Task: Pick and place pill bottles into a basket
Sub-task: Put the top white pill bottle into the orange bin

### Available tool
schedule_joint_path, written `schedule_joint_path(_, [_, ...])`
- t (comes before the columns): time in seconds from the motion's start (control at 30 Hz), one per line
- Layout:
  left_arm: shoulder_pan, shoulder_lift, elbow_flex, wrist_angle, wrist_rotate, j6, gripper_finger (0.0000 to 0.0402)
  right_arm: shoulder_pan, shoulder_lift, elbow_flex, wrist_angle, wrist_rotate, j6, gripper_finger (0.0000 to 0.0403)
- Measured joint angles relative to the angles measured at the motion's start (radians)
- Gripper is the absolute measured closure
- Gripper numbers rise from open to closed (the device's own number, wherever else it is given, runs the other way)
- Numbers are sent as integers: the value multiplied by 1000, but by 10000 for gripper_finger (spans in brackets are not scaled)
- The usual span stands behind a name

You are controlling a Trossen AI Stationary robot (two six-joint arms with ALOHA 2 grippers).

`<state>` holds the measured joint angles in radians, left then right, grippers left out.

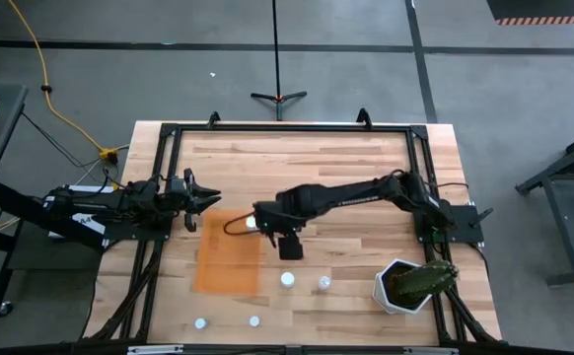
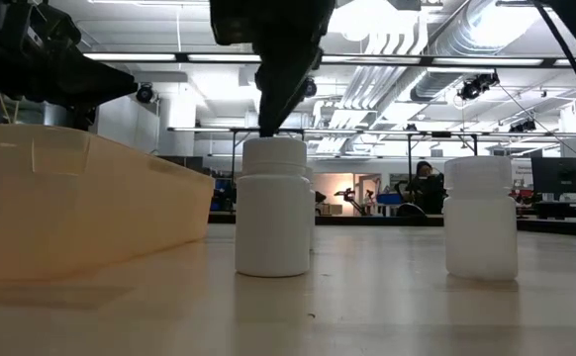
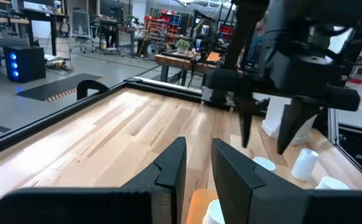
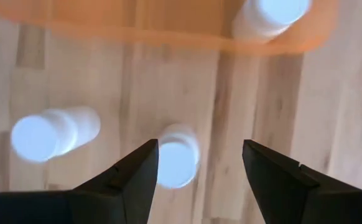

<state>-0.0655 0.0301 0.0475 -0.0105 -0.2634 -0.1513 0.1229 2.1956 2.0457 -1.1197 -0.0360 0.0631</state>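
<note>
Right claw [image 4: 199, 162], fingers apart, hangs over a pill bottle [image 4: 176, 155] standing on the desk [image 1: 366, 177] just beside the basket [image 1: 230, 264]. 1 bottle [image 1: 251, 223] sits inside the basket. Left claw [image 1: 206, 199], nearly closed and empty, waits at the basket's far corner.

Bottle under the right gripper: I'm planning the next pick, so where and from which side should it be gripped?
Across its round body below the cap, straight down: the bottle stands upright and the open right gripper hangs over it. Neighbour bottle and tray stand apart, so both fingers likely fit. Left gripper waits by the tray.
</note>
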Motion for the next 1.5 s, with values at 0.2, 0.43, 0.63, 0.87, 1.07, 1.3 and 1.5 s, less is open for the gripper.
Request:
schedule_joint_path(0.2, [0, 0, 0, 0, 0, 0, 291, 53, 2, 0, -25, 16, -17, 180])
schedule_joint_path(0.43, [0, 0, 0, 0, 0, 0, 291, 63, 18, -41, -12, 103, -18, 172])
schedule_joint_path(0.63, [0, 0, 0, -8, 0, 0, 291, 42, 19, -139, 34, 52, 30, 170])
schedule_joint_path(0.87, [0, 0, 0, -8, 0, 0, 291, 25, 18, -208, 121, -7, 31, 173])
schedule_joint_path(1.07, [0, 0, 0, -8, 0, 0, 291, 22, 18, -214, 125, -4, 36, 191])
schedule_joint_path(1.3, [0, 0, 0, -8, 0, 0, 291, 22, 17, -214, 125, -2, 45, 239])
schedule_joint_path(1.5, [0, 0, 0, -8, 0, 0, 291, 21, 17, -172, 104, 5, 21, 243])
